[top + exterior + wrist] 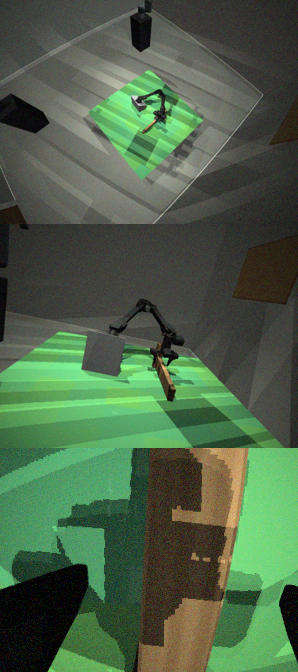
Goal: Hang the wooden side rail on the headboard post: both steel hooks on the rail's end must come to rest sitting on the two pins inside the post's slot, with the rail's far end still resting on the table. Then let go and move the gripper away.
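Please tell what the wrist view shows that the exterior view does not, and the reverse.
Only wrist: the rail's upper face from close above, with a finger standing off each side of it.
Only exterior: the bent arm, the grey box-shaped base and the post.
Both: the wooden rail, the open gripper and the green table top.

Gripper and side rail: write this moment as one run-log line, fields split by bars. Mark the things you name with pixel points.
gripper (160,118) (162,366) (186,584): open | side rail (150,126) (165,379) (187,623): between fingers, ungripped | hooks on pins: cannot tell | gripper withdrawal: not done
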Robot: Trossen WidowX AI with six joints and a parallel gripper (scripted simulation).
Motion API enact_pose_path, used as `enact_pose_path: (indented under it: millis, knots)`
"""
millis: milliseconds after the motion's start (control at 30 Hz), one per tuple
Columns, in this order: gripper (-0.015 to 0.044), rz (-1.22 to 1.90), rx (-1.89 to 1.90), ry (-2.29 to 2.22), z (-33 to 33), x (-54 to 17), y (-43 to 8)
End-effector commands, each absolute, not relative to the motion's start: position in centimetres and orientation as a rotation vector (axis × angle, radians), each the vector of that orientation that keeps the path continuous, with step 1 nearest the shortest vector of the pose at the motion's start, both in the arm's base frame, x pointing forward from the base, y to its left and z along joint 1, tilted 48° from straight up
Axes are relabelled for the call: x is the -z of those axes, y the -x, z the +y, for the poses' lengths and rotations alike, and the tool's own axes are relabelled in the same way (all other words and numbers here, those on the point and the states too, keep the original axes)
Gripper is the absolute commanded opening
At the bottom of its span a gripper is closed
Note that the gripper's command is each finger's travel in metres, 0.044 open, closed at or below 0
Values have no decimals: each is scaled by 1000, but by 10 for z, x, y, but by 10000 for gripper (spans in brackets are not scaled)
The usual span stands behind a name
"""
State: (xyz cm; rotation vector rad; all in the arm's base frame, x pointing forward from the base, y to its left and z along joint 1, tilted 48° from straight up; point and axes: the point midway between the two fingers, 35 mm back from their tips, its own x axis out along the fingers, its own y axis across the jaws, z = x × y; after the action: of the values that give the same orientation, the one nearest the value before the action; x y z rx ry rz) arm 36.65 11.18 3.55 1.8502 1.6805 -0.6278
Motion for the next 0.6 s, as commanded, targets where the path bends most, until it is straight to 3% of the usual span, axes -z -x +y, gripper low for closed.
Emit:
enact_pose_path:
  millis: [0, 567]
  knots:
    - [440, 1673, 607, -1852, 106, -45, -368]
    - [440, 1670, 612, -1852, 89, -25, -369]
